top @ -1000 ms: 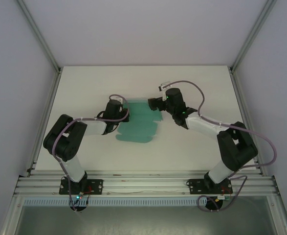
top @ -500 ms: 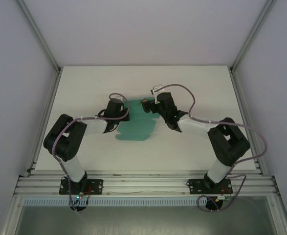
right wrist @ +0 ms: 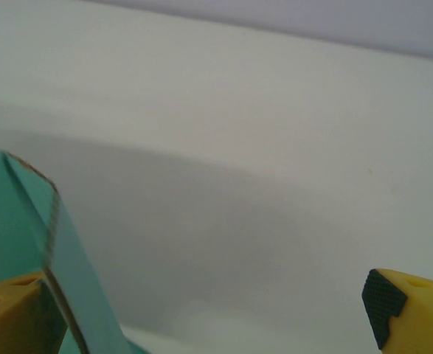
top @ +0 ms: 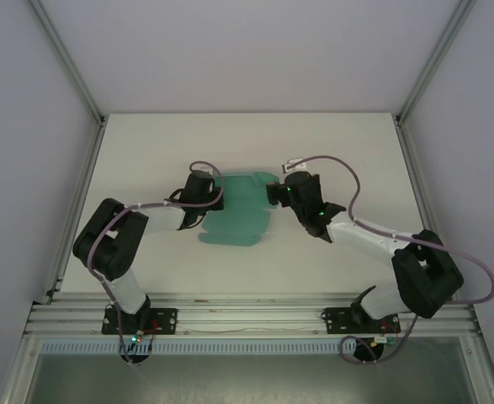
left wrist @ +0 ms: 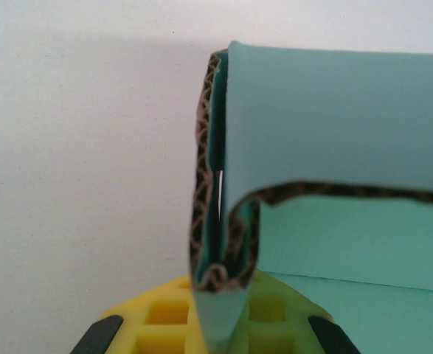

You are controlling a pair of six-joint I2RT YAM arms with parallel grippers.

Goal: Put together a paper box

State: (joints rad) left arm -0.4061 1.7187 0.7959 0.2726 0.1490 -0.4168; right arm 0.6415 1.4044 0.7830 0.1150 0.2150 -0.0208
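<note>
Assembly barely begun, I judge: the paper box (top: 240, 215) lies mostly as a flat blank. My left gripper (left wrist: 220, 313) is clamped on a doubled-over flap. My right gripper (right wrist: 209, 324) gapes wide, holding nothing, card edge beside one finger. Walls and closure remain.

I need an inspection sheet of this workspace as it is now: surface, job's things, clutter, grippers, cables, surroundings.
Surface: white table, flat, no marks seen.
Job's things: teal paper box, partly folded, lying between the arms; corrugated core shows at its edge.
Clutter: nothing seen.
Grippers: left gripper shut on the box's folded edge; right gripper open wide, one finger beside a raised flap.
Cables: grey-purple; left cable and right cable loop over the wrists.
Surroundings: white walls, aluminium frame, mounting rail at the near edge.
</note>
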